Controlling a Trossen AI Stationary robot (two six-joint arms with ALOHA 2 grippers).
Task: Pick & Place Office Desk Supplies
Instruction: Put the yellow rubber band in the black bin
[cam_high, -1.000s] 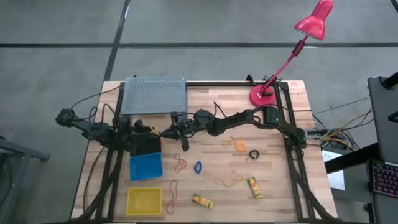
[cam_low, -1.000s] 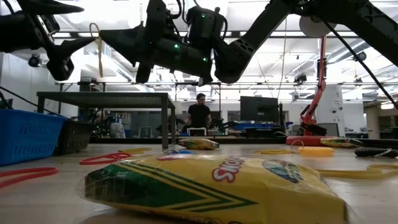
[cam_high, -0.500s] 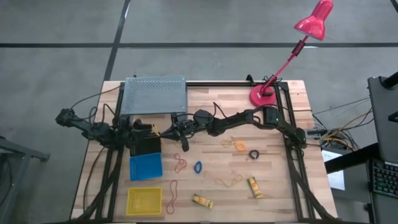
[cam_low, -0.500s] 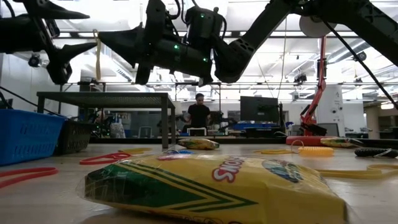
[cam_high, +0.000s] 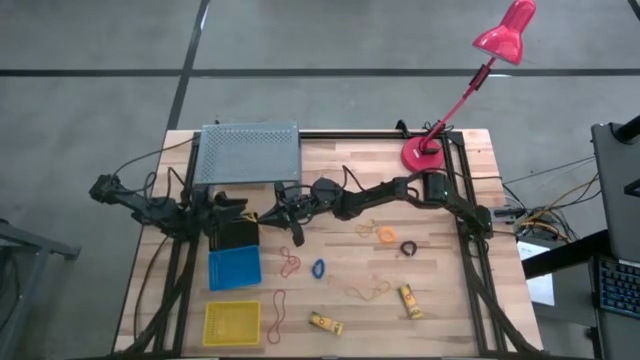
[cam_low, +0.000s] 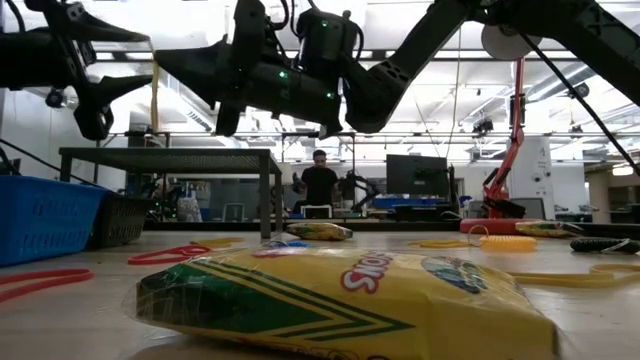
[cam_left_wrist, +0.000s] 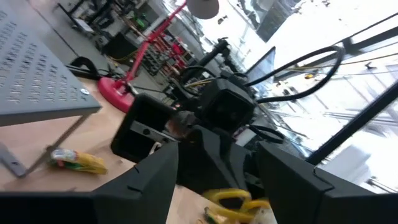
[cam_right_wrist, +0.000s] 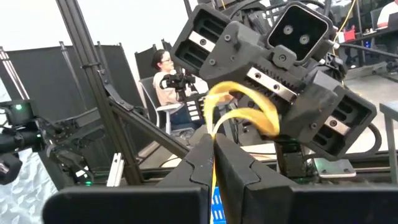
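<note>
Rubber band hanging between the two arms

A yellow rubber band is hanging stretched above the table; other bands, rings and tubes are lying scattered.

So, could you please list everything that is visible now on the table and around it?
Table: one, wooden.
Tray: one, grey, perforated, far left corner.
Desk lamp: one, pink, far right corner.
Bins: three, in a row on the left: black, blue, yellow.
Red rubber bands: two, middle, right of the bins.
Orange rubber bands: about three, right half.
Blue ring: one, centre.
Black ring: one, right.
Crayon packs: two, yellow, near edge.
Yellow rubber band: one, in the air.
People: at least two, one standing in the room behind, one seated.
Left gripper: open, above the black bin.
Right gripper: shut on the yellow rubber band.
</note>
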